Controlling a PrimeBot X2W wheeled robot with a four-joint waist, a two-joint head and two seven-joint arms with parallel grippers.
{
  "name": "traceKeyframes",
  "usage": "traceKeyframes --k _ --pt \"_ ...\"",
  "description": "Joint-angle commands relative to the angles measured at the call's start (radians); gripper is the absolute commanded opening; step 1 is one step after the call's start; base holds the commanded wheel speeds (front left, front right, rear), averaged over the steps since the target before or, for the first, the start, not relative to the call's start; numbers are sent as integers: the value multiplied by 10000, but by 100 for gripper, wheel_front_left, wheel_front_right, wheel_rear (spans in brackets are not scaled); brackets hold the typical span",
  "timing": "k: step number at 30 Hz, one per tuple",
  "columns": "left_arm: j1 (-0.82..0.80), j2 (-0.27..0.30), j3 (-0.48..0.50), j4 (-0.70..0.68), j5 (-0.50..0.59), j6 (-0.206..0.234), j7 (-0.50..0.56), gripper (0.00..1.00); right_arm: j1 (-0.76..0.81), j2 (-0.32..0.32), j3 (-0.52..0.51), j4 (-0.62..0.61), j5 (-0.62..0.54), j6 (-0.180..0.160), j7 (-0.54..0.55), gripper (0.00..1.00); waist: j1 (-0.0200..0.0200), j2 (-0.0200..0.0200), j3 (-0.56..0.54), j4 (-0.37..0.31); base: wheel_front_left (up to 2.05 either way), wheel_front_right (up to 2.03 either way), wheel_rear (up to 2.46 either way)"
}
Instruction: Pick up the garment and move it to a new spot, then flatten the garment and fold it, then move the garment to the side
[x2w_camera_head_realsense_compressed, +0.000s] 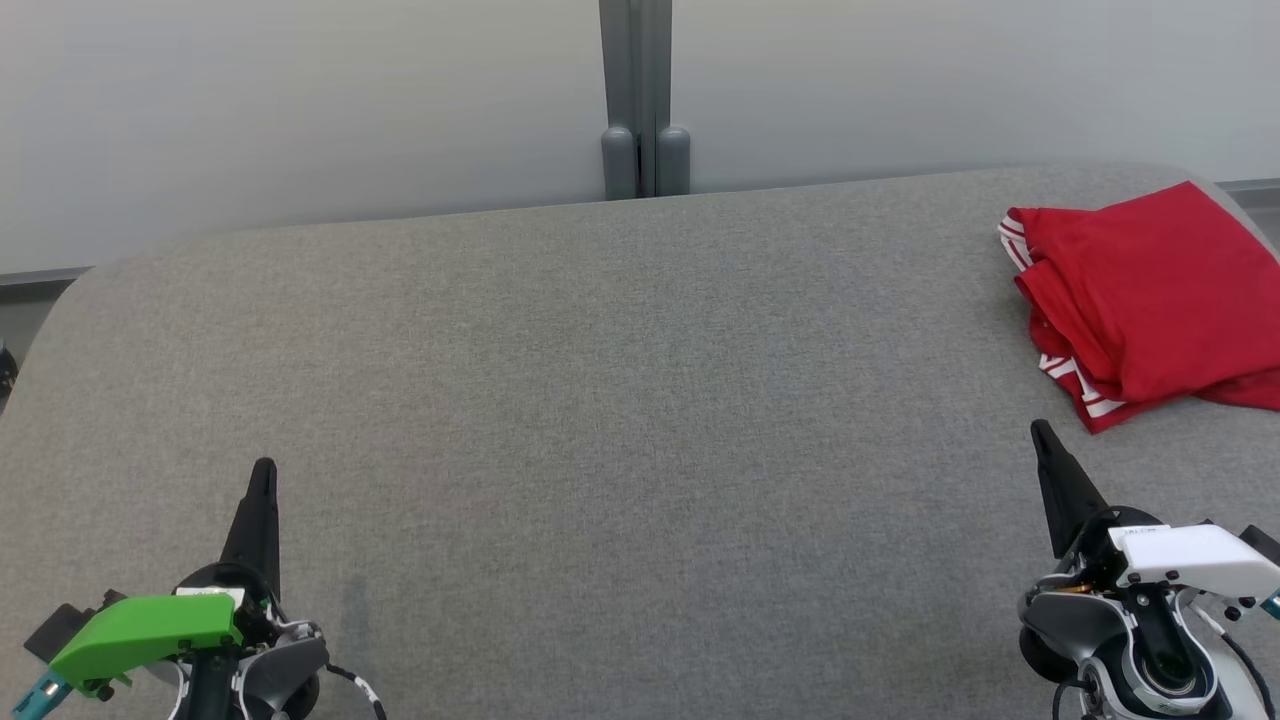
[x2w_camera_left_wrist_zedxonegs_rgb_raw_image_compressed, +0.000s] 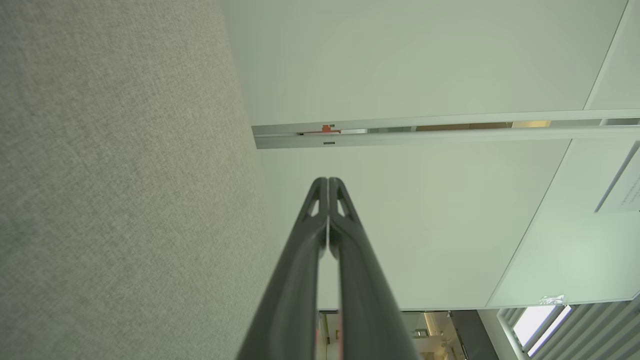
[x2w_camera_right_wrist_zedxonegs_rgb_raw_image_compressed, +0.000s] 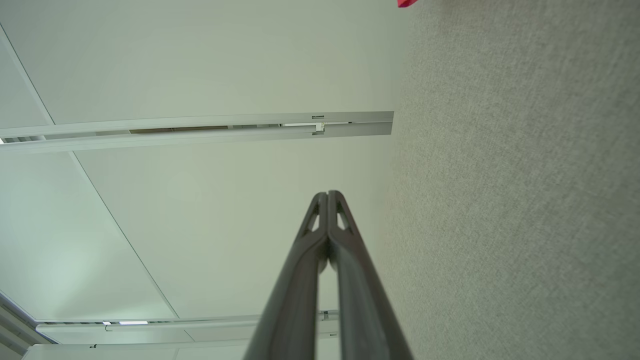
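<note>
The garment (x2w_camera_head_realsense_compressed: 1150, 295) is red with white stripes at its hems. It lies folded at the far right of the grey table (x2w_camera_head_realsense_compressed: 620, 400), partly cut by the head view's right edge. A sliver of the garment (x2w_camera_right_wrist_zedxonegs_rgb_raw_image_compressed: 407, 2) peeks in at the top of the right wrist view. My right gripper (x2w_camera_head_realsense_compressed: 1042, 432) is shut and empty, hovering just in front of the garment without touching it. At the lower left my left gripper (x2w_camera_head_realsense_compressed: 264, 468) is shut with nothing in it. Both wrist views show the fingertips pressed together, left gripper (x2w_camera_left_wrist_zedxonegs_rgb_raw_image_compressed: 328, 180) and right gripper (x2w_camera_right_wrist_zedxonegs_rgb_raw_image_compressed: 328, 193).
A grey post (x2w_camera_head_realsense_compressed: 640, 100) with two rounded feet stands behind the table's far edge against a pale wall (x2w_camera_head_realsense_compressed: 300, 100). The table's corners are rounded at the back left and back right.
</note>
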Motion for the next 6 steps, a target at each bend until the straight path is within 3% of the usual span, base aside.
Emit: traceKeyframes --k 1,6 --pt "-113 -10 34 6 9 -51 46 0 -57 -5 -19 17 32 7 17 0 0 0 0 0 0 0 0" --pt "-115 -15 47 6 20 -51 40 0 -58 -4 -22 18 28 7 21 0 0 0 0 0 0 0 0"
